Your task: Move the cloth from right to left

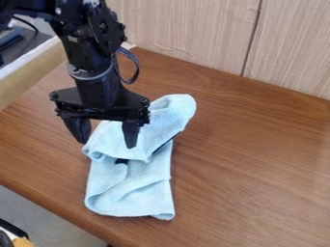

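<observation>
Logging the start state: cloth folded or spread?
Bunched, partly folded: the light blue cloth lies doubled over itself, its upper part overlapping the lower.

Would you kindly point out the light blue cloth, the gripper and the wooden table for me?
Light blue cloth [142,195], camera view: its lower part.
Gripper [107,144], camera view: midway between its fingertips.
Wooden table [258,169], camera view: its bare top.
</observation>
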